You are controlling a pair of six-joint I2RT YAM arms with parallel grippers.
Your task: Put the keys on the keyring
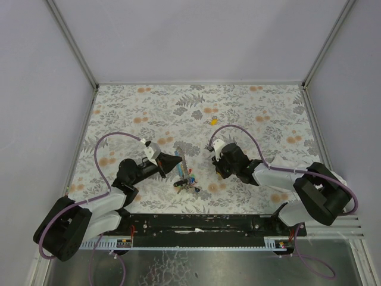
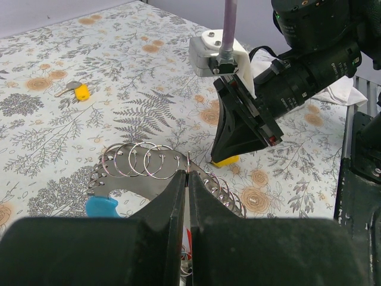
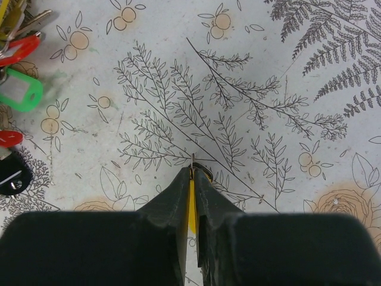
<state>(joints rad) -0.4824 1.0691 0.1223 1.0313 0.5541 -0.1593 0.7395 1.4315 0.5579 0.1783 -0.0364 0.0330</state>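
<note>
My left gripper (image 2: 188,176) is shut on the edge of a thin silvery keyring (image 2: 188,159), held upright. Red and white key parts show low between the jaws. The cluster of capped keys (image 1: 189,179) hangs just below it over the table. My right gripper (image 3: 193,171) is shut on a yellow key (image 3: 191,204), tip down at the floral cloth. From the left wrist view that gripper (image 2: 230,156) stands just right of the keyring, with the yellow cap (image 2: 226,160) at its tip. Another yellow key (image 2: 80,91) lies far off on the cloth.
A curved metal plate (image 2: 149,186) carrying several spare rings (image 2: 144,159) and a light-blue strip (image 2: 101,207) sits around my left jaws. Red (image 3: 21,50), green (image 3: 21,95) and black (image 3: 12,176) capped keys lie at the left edge of the right wrist view. White walls enclose the table.
</note>
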